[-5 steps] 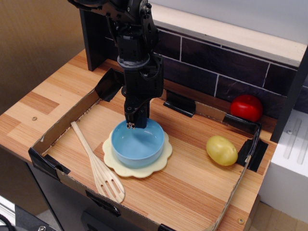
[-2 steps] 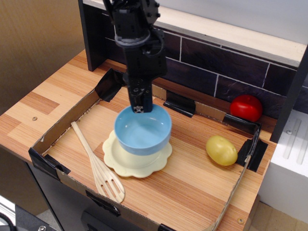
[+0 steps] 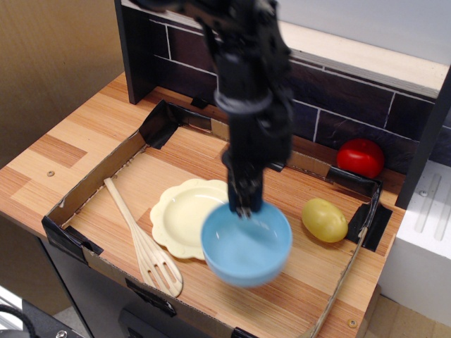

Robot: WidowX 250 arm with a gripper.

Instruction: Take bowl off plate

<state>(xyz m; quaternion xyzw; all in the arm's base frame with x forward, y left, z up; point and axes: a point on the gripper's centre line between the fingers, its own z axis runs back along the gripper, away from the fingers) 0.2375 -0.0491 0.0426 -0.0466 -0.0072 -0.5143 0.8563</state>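
My gripper (image 3: pixel 244 208) is shut on the far rim of the light-blue bowl (image 3: pixel 246 245) and holds it in the air, to the right of the plate and blurred by motion. The cream-yellow scalloped plate (image 3: pixel 182 215) lies bare on the wooden board. The bowl's left edge overlaps the plate's right rim in this view.
A wooden slotted spatula (image 3: pixel 141 241) lies left of the plate. A yellow potato-like object (image 3: pixel 324 219) sits to the right, close to the bowl. A red tomato-like object (image 3: pixel 360 158) is at the back right. A low cardboard wall (image 3: pixel 84 190) rings the board.
The gripper lifted the bowl off the plate, then carried it right and toward the front. The plate is now uncovered and has stayed in place.
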